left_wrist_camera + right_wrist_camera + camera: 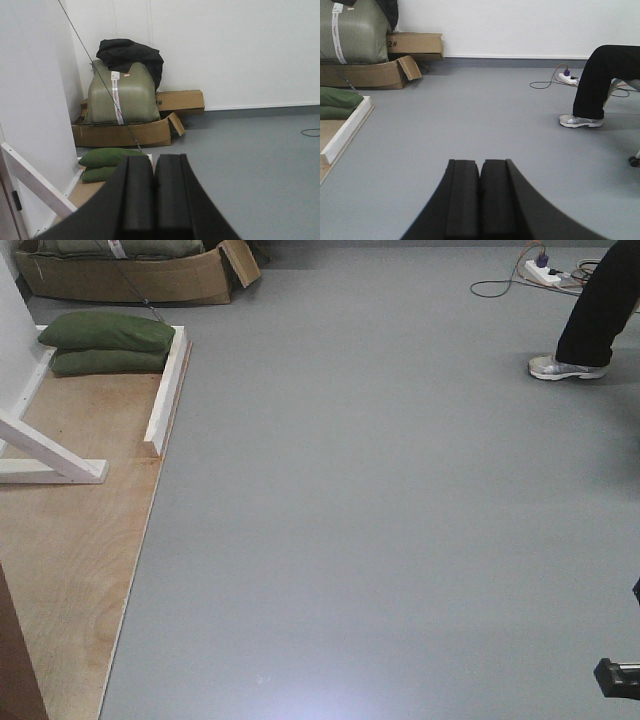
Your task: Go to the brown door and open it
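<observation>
Only a narrow reddish-brown sliver of the brown door shows, at the bottom left corner of the front view; its handle is out of view. In the left wrist view my left gripper is shut with nothing between its pads. It points toward the white wall panel and the green sandbags. My right gripper is also shut and empty, hanging over bare grey floor. A black part of an arm pokes in at the front view's lower right.
A plywood base with white frame beams lies on the left, holding two green sandbags. An open cardboard box stands behind it. A person's leg and shoe and a power strip are at far right.
</observation>
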Controlling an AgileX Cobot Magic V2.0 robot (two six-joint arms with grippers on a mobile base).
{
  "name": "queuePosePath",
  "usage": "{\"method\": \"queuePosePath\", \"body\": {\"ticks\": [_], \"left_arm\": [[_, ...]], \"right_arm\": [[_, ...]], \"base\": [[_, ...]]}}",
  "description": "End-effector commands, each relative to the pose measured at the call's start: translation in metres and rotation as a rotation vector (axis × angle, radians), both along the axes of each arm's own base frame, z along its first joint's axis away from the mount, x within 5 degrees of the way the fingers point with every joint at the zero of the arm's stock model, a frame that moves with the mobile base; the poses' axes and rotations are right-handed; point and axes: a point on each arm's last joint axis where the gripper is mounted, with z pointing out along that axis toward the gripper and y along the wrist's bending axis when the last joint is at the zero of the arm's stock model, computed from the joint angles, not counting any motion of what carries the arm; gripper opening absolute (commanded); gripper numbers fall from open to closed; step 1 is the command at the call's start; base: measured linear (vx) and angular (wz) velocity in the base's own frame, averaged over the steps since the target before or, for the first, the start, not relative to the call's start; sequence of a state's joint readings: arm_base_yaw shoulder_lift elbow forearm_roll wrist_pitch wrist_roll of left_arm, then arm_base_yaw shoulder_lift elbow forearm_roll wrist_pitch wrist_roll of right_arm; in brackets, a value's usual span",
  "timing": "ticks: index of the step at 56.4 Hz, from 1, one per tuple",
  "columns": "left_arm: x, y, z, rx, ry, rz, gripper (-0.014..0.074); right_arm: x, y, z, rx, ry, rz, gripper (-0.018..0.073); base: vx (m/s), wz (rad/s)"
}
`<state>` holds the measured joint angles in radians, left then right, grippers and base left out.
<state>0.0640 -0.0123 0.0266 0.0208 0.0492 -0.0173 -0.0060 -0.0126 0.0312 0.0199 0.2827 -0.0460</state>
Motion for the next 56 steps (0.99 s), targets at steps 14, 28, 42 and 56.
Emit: {"method": "queuePosePath", "body": {"ticks": [14,28,42,56], "left_arm": [[-0.0030,-0.0004,0.0164,-0.002,-0.116,-0.004,-0.0006],[-0.0030,-0.0004,0.0164,-0.002,-0.116,-0.004,-0.0006],[-0.0030,-0.0004,0.0164,-0.002,-0.116,-0.004,-0.0006],[-0.0030,-0.0004,0.0164,-0.002,-0.116,-0.004,-0.0006]], "right_arm": [[0.0006,-0.0002,0.0067,-0.012,-0.091,0.001,0.0000],[0.0007,-0.0002,0.0066,-0.012,-0.089,0.001,0.0000],[0.0007,-0.0002,0.0066,-0.012,-0.089,0.001,0.0000],[0.0007,-0.0002,0.0066,-0.012,-0.089,0.001,0.0000]], "base": [[0.10,0.01],[0.07,0.01],[0.03,0.00],[0.00,0.00]]}}
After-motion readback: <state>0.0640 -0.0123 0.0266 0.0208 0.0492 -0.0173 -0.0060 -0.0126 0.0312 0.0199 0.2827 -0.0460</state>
